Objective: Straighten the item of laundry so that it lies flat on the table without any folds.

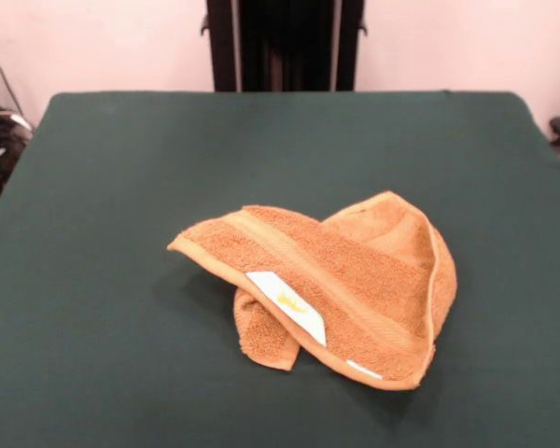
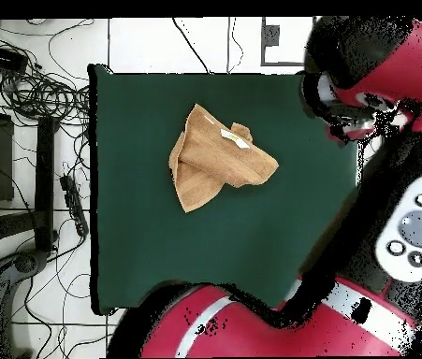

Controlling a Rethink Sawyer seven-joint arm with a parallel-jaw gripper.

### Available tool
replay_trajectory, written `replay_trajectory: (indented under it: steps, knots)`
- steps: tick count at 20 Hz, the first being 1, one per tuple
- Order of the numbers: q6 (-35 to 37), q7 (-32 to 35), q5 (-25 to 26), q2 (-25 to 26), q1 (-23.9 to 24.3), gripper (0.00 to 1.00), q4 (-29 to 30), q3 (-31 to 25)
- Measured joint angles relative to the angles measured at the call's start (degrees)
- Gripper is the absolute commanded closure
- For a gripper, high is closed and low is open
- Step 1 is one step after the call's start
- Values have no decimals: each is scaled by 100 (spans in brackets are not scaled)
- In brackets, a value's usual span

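The orange-tan towel [image 1: 355, 280] lies crumpled on the dark green table [image 1: 112, 187], a little right of centre and towards the near edge in the front view. It is folded over itself, with one corner tucked under at the lower left and a white label [image 1: 286, 304] facing up. A woven band runs along the top layer. In the overhead view the towel [image 2: 216, 161] lies in the upper middle of the table [image 2: 158, 243]. No gripper shows in the front view. The gripper and the red arm's bulky links [image 2: 373, 65] show, at the table's right edge in the overhead view.
The black pedestal [image 1: 282, 45] stands behind the table's far edge. Cables and black gear [image 2: 36, 93] lie on the floor to the left of the table in the overhead view. The robot's red base [image 2: 252, 327] overlaps the table's bottom edge.
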State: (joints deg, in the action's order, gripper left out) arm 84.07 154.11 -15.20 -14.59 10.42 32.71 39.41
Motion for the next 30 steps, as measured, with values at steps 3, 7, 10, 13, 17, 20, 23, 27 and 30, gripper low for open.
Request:
replay_trajectory:
  steps: [3, 7, 10, 13, 17, 20, 23, 27, 30]
  knots:
    - [0, 0, -14, -61, -231, 0, 118, -2]
    - [0, 0, -89, -140, -542, 0, 301, -14]
    - [-1, 0, -156, -185, -707, 0, 433, -13]
    - [-6, 0, -229, -187, -816, 0, 542, -14]
    - [-80, 0, -294, -182, -926, 0, 696, -13]
    - [-222, 0, -294, -163, -1006, 0, 784, -10]
    - [-394, 12, -306, -142, -1092, 0, 867, -10]
    - [-712, 178, -390, -118, -1245, 0, 1016, -11]
    - [-852, 417, -486, -105, -1335, 0, 1098, -11]
